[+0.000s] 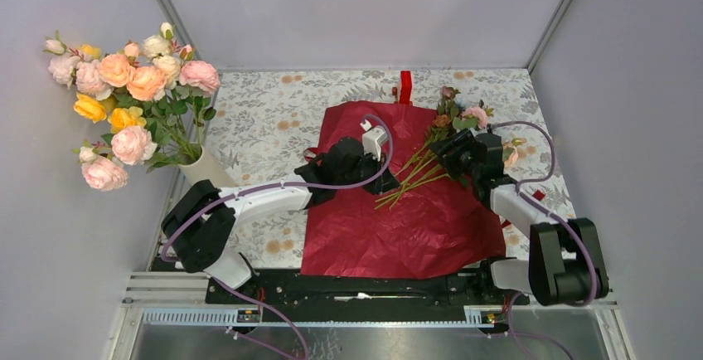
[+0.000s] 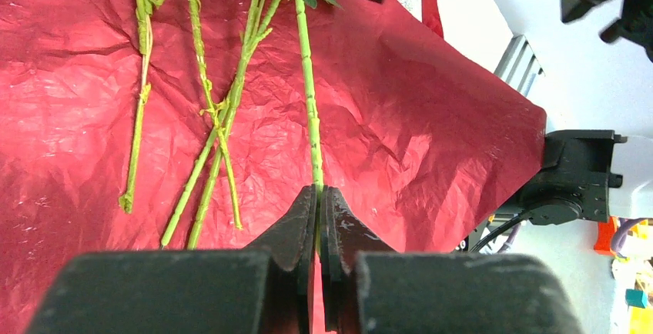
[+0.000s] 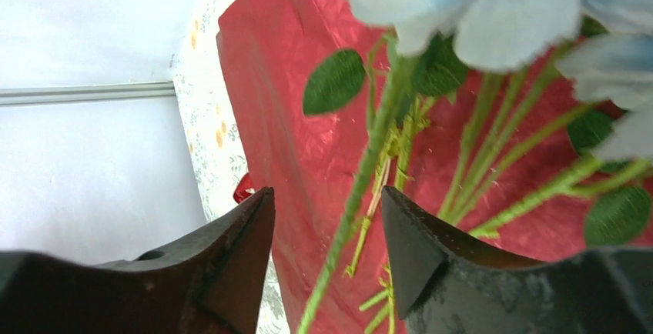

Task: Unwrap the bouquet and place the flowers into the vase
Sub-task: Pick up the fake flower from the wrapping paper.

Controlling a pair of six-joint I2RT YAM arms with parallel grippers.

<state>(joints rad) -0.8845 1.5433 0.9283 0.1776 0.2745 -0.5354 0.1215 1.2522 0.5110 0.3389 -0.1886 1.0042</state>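
The left end effector (image 2: 318, 194) is clenched on one stem of the flowers (image 2: 306, 80) lying on the red wrapping paper (image 2: 431, 103). The right end effector (image 3: 327, 207), released, straddles a stem.

Light: bright, even, from overhead; shadows faint and soft. Red paper (image 2: 431, 95): glossy sheen along creases, left wrist view. Flowers (image 3: 462, 3): close to the right wrist lens, blurred, washed pale. Right tool (image 3: 325, 199): dark, soft-edged. Top view: sharp; walls (image 1: 356, 12) splay toward the corners.

Pale grey booth walls (image 1: 356, 12) on three sides — floral-patterned tabletop (image 1: 257, 128), aluminium rail (image 1: 356, 316) along the near edge
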